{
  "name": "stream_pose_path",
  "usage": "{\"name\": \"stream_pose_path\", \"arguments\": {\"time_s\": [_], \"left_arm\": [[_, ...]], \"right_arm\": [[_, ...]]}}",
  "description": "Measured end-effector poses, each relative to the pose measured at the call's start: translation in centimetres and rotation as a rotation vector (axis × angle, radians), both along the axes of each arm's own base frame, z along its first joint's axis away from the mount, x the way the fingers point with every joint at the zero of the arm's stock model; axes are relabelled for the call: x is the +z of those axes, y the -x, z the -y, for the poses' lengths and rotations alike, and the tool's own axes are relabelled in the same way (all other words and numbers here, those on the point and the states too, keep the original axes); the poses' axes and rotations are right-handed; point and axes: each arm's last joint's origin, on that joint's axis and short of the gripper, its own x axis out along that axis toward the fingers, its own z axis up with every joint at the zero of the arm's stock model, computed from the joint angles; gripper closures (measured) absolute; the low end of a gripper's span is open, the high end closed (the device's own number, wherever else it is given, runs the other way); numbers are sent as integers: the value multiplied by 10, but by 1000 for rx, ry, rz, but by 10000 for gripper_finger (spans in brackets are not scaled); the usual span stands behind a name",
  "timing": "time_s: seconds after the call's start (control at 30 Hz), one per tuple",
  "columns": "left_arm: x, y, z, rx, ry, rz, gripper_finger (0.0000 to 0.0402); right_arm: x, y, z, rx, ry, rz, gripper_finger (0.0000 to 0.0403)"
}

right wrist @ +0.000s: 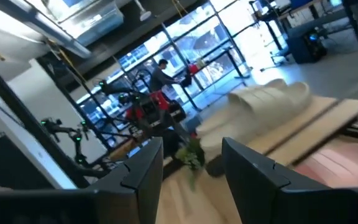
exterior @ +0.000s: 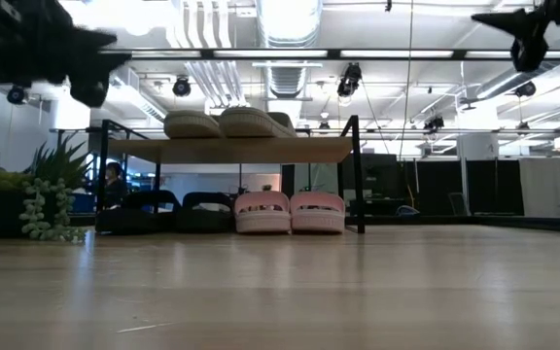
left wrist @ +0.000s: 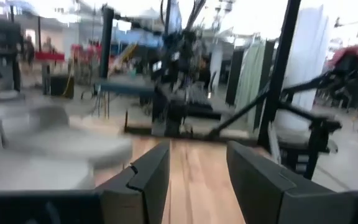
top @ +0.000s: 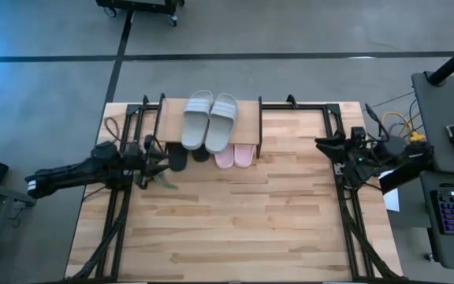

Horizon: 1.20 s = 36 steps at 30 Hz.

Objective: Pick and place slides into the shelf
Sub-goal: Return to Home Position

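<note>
Standing at the desk's [top: 235, 229] far edge, the shelf [top: 168, 118] carries the grey-green pair [top: 210, 120] on top, black pair [top: 181, 158] and pink pair [top: 235, 156] beneath; left hand [top: 154, 164], open and empty, near its left legs, might clip them on withdrawal; right hand [top: 325, 148] open, well apart.

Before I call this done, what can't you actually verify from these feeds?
Black slides: high view, the shelf plank covers all but their near ends; low view, dark in its shadow.
Pink slides: high view, far halves hidden under the plank.
Grey slides: left wrist view, blurred to a smear.
</note>
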Motion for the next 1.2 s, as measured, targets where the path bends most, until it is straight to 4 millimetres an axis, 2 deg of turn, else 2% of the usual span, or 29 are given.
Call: {"name": "stream_pose_path", "arguments": {"time_s": [0.17, 0.3, 0.63, 0.87, 1.03, 1.2], "left_arm": [[-21, -5, -1, -8, 11, -51, 256], [-19, -4, -1, -5, -18, 78, 256], [-32, -7, -2, -5, 11, -55, 256], [-33, -7, -4, 21, 12, -56, 256], [-34, -6, -10, 78, 15, -63, 256], [-32, -5, -11, 85, 12, -49, 256]], "right_arm": [[-31, -4, -1, -7, 4, -18, 247], [-49, -13, 1, -61, -1, 1, 249], [-97, -32, 15, -262, -10, 58, 246], [-101, -31, 22, -341, -8, 42, 252], [-109, -32, 22, -347, 3, -50, 250], [-109, -32, 22, -347, 5, -49, 247]]}}
